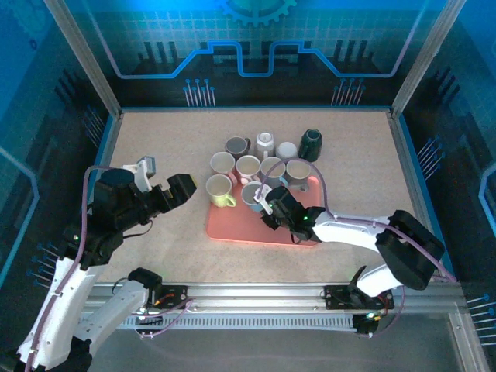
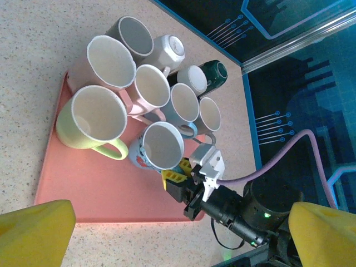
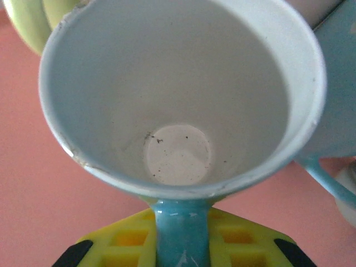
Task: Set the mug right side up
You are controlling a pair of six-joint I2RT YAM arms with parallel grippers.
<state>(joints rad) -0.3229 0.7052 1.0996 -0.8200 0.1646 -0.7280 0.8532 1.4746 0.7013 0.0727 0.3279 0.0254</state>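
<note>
mug [image 3: 178, 100]: glossy glazed ceramic, dark specks inside. tray [image 2: 111, 192]: smooth matt plastic. table [image 1: 155, 147]: speckled matt laminate look. right gripper [image 3: 181, 245] fingers: yellow moulded plastic.

The bench [image 1: 155, 147] is speckled beige, the tray [image 1: 232, 226] salmon pink. The pale blue mug [image 3: 178, 111] is white inside with dark flecks; there is also a lime-yellow mug [image 1: 219, 190] and a dark green mug [image 1: 311, 144]. The fingers [image 3: 233, 245] are yellow.

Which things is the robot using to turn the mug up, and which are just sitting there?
For the job: light blue mug, right fingers pinching its handle.
Just sitting: yellow mug, grey mug, pink tray, open left fingers.
</note>
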